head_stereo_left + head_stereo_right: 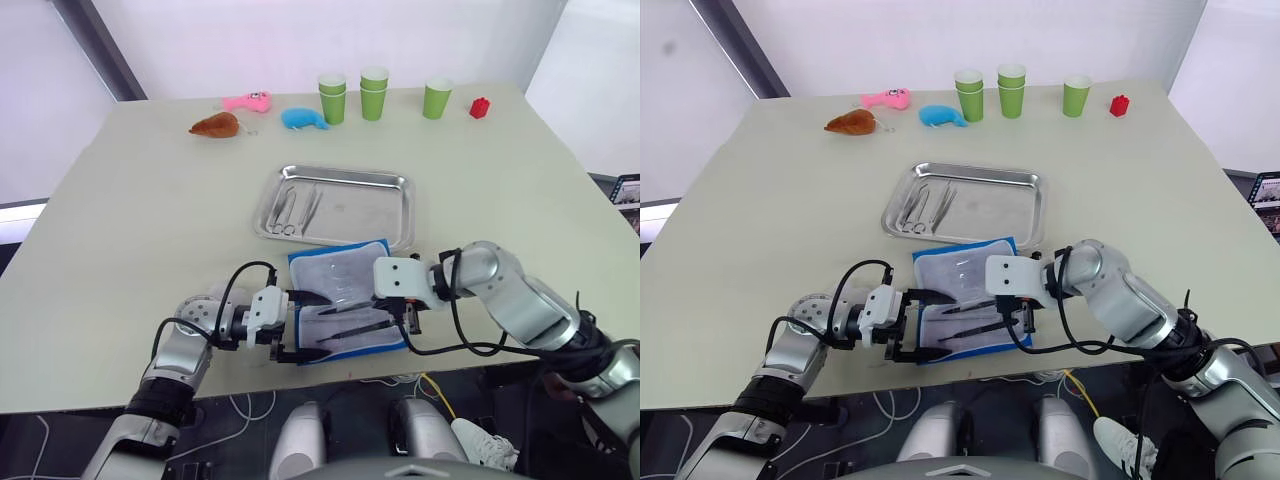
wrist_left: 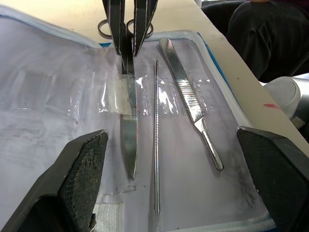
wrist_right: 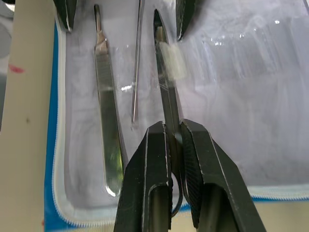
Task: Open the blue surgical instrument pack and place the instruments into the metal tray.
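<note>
The blue surgical instrument pack (image 1: 345, 262) lies open near the table's front edge, pale lining up. On the lining rest scissors (image 3: 164, 72) under a clear strap, a thin probe (image 3: 136, 72) and a flat scalpel handle (image 3: 106, 121). My right gripper (image 1: 408, 318) is at the pack's right edge, shut on the scissors' handle end. My left gripper (image 1: 298, 328) stands wide open at the pack's left edge, its fingers (image 2: 82, 179) straddling the instruments' tips. Behind the pack sits the metal tray (image 1: 400, 183) with instruments (image 1: 295, 205) at its left end.
Along the table's far edge stand green cups (image 1: 374, 92), a red block (image 1: 480, 107), a blue plush (image 1: 303, 119), a pink toy (image 1: 248, 101) and a brown toy (image 1: 215, 125). A person in dark clothes (image 2: 260, 34) is just past the front edge.
</note>
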Controlling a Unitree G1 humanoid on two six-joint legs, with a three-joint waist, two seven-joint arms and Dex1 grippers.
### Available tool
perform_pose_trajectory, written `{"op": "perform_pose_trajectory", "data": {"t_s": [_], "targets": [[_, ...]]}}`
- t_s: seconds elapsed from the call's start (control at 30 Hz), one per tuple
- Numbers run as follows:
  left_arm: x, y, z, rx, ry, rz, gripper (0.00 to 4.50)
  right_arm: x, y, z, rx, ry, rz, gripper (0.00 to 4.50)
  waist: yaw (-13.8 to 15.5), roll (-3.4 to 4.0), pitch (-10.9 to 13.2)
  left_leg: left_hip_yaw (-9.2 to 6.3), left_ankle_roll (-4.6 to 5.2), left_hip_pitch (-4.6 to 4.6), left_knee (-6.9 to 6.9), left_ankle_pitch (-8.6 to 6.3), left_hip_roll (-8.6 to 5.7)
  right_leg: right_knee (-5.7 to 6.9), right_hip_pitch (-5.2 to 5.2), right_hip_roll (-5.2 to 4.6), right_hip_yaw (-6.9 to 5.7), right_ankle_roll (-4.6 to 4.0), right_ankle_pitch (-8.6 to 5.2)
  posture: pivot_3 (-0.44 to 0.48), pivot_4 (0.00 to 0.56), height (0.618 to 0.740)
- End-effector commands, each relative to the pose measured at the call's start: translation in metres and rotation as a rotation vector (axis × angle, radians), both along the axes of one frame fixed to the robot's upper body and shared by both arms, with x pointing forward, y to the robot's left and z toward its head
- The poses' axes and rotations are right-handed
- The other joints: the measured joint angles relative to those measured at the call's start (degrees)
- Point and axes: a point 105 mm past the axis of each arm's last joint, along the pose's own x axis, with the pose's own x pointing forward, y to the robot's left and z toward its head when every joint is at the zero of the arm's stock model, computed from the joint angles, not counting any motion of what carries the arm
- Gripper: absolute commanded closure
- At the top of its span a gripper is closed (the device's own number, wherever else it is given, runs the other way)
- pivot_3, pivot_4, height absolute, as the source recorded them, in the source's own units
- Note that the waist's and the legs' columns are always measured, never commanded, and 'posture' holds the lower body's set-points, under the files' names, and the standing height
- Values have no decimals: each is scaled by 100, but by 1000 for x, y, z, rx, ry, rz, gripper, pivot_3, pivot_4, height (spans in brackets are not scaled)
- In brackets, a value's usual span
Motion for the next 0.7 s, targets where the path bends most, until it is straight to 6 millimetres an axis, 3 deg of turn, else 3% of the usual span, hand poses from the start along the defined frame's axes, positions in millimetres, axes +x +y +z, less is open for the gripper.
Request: {"op": "perform_pose_trajectory", "data": {"t_s": [0.03, 0.57, 0.7], "targets": [[-18, 4, -36, 92, 142, -5, 0, 6, -6, 27, 27, -89, 0, 4424, 0, 0, 0, 0, 0, 0, -1, 0, 0, 0, 0, 0, 0, 0, 0, 0, 150, 739], [-18, 2, -37, 93, 148, -8, 0, 0, -69, 48, -24, -81, -91, 4424, 0, 5, 2, 2, 0, 3, -17, 0, -2, -15, -2, -4, 0, 4, -2, 0, 150, 739], [-19, 3, -39, 95, 150, -8, 0, 4, -73, 58, 57, -59, -150, 4424, -6, 7, 2, 3, -1, 3, -22, 0, -2, -20, -1, -4, 1, 4, -2, 0, 150, 739]]}}
